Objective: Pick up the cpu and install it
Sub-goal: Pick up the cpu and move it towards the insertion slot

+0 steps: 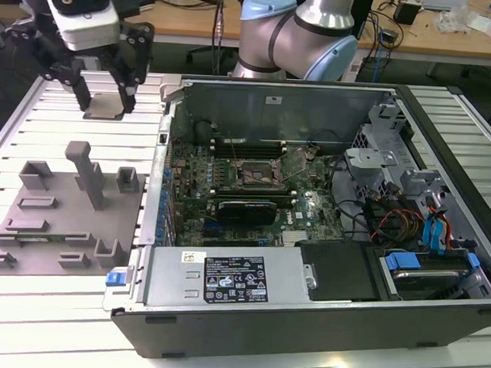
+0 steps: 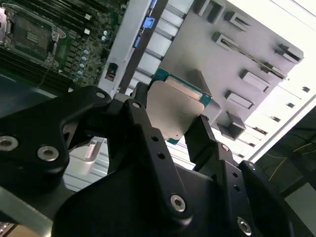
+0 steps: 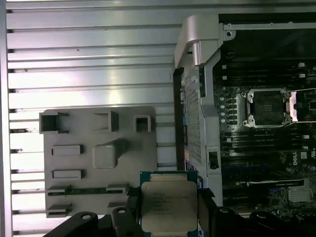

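The cpu (image 1: 104, 104) is a flat silver-grey square with a thin dark rim. It hangs between the black fingers of my gripper (image 1: 103, 97), high over the ribbed table at the exterior view's left. Both wrist views show the cpu's (image 3: 169, 205) (image 2: 175, 111) shiny top from close up, with a finger (image 3: 132, 210) pressed against each side edge. My gripper is shut on it. The open processor socket (image 1: 258, 175) (image 3: 266, 107) lies on the motherboard inside the open computer case, off to the side of the chip.
A grey fixture plate (image 1: 67, 210) (image 3: 98, 158) with upright blocks and slots lies beneath and beside my gripper. The case's side wall (image 1: 162, 149) stands between it and the motherboard. A black expansion card (image 1: 246, 210) sits close to the socket. Drive bays and cables (image 1: 414, 214) fill the case's right.
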### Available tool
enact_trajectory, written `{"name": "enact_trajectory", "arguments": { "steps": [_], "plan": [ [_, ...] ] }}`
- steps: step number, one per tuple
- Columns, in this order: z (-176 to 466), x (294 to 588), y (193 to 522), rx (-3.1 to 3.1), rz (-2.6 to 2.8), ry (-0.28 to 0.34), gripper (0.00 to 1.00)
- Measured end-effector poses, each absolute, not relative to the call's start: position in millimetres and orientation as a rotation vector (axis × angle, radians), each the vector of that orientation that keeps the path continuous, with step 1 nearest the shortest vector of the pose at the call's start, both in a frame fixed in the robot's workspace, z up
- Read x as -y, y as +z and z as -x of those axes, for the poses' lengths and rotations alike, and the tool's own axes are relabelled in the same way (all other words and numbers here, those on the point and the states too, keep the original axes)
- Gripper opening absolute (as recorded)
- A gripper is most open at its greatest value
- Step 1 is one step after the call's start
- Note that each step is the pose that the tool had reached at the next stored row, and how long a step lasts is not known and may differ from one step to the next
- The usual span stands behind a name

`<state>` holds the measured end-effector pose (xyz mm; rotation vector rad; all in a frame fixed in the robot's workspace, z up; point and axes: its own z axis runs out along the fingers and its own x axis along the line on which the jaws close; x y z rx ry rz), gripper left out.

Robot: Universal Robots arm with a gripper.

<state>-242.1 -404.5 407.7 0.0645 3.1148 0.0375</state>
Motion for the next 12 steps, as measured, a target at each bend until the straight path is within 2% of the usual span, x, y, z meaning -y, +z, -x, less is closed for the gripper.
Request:
{"name": "enact_trajectory", "arguments": {
  "steps": [12],
  "plan": [
    [197,405,408,-3.117,-0.065,0.038,0.55]
  ]
}}
